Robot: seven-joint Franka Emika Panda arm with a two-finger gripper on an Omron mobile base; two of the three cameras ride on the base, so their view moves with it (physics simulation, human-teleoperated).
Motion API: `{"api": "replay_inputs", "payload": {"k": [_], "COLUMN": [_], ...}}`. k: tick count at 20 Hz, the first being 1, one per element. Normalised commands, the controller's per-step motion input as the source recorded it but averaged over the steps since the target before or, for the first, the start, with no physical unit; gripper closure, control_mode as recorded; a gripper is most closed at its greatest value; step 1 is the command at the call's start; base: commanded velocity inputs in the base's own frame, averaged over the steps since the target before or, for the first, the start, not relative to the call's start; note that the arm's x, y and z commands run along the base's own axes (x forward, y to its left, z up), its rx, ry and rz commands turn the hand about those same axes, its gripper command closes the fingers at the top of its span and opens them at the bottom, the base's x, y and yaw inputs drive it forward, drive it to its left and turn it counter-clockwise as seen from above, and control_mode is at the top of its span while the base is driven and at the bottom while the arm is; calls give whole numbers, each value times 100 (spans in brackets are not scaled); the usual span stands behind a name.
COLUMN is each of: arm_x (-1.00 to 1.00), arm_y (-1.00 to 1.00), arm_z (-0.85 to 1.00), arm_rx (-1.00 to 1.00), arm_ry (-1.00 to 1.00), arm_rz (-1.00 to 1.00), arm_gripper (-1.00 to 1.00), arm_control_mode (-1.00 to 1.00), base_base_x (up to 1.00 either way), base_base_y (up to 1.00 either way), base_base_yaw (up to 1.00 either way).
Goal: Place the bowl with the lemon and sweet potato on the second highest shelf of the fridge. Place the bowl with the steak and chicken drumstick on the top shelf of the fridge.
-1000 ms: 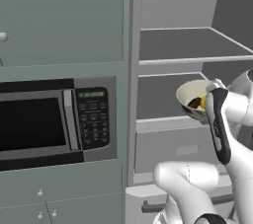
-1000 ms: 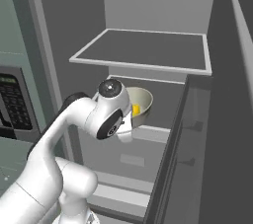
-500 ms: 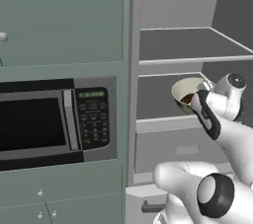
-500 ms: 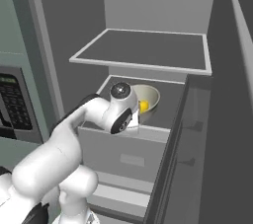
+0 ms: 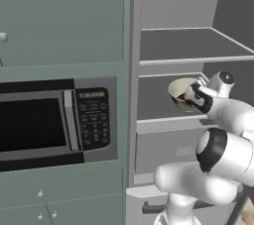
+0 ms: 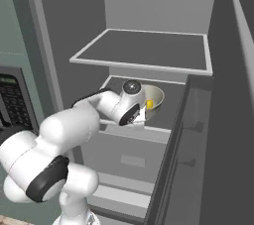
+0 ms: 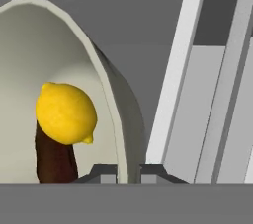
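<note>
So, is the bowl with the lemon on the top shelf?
No, the bowl is at the second highest shelf, under the top shelf.

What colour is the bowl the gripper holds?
Cream to off-white bowl, clearest in the hand view, with the lemon inside.

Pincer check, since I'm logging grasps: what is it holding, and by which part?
The pincer is shut on the bowl's rim, one finger inside, one outside. The bowl carries the lemon.

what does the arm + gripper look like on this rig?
The arm has glossy white rounded links with dark grey to black bands and caps at the joints; one round dark cap sits by the wrist. The gripper ends in two small dark grey finger tips. No cables are visible.
</note>
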Motion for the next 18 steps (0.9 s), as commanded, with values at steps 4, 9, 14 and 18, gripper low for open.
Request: {"api": "replay_inputs", "payload": {"k": [4,9,14,18], "arm_x": [56,69,27,-22], "arm_y": [-10,-5,-2,0], "arm_z": [-24,-25,-9,17], "arm_rx": [0,0,0,0], "arm_ry": [1,0,-1,-7], "arm_rz": [0,0,0,-1], "arm_gripper": [100,100,-100,-100], "arm_control_mode": [-100,-100,-100,-100], "base_base_x": [0,0,0,0], "base_base_y": [0,0,0,0], "base_base_yaw": [0,0,0,0]}}
